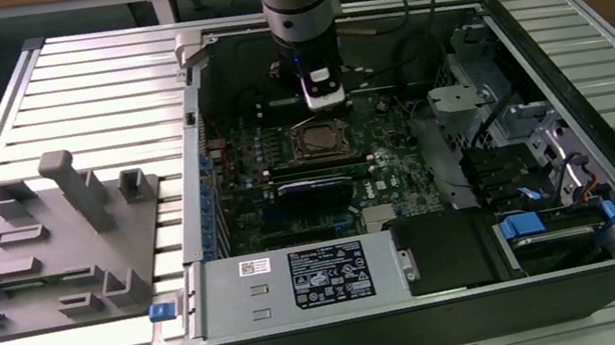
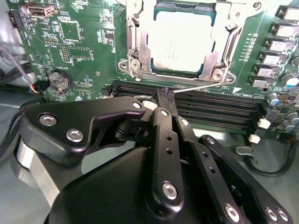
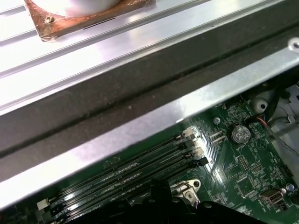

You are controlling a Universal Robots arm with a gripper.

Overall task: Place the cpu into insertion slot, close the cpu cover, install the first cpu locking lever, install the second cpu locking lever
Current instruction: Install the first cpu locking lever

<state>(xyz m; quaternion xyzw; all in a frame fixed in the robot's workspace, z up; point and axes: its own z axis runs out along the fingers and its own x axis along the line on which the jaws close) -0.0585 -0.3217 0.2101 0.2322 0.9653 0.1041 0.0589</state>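
Upper centre in the second wrist view, the cpu cover [image 2: 138, 39] is lying shut over the cpu [image 2: 182, 42] sitting in the insertion slot [image 2: 218, 74]; below, the end effector [image 2: 164, 95], fingers together, is touching a locking lever [image 2: 201, 85], apparently not yet latched.

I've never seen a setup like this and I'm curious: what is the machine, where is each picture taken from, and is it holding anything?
A single robot arm reaches into an open computer case lying on a slatted metal table; a grey moulded tray sits on the exterior view's left. The exterior view looks on from off the arm; both wrist views ride on it. In the second wrist view the hand is shut, its tips at a thin metal lever; whether it pinches it, I cannot tell. Beside it, the cpu lies under the closed cpu cover.
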